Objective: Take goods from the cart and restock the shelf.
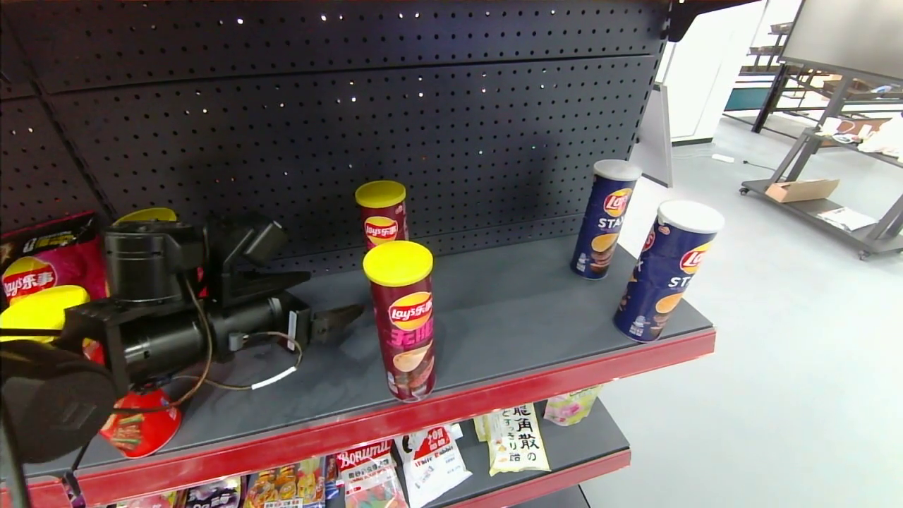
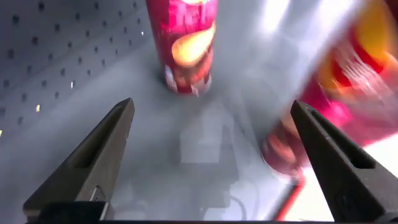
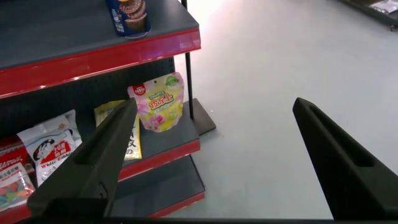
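Note:
Two maroon chip cans with yellow lids stand upright on the grey shelf: one near the red front edge and one by the back panel. My left gripper hovers low over the shelf just left of the front can, open and holding nothing. In the left wrist view its fingers spread wide, the left gripper facing the back can, with the front can blurred beside one finger. My right gripper is open and empty, off the shelf's right end, over the floor.
Two blue cans with white lids stand at the shelf's right end. Chip bags and yellow-lidded cans crowd the left end. Snack bags fill the lower shelves. A perforated back panel closes the rear. Open floor lies to the right.

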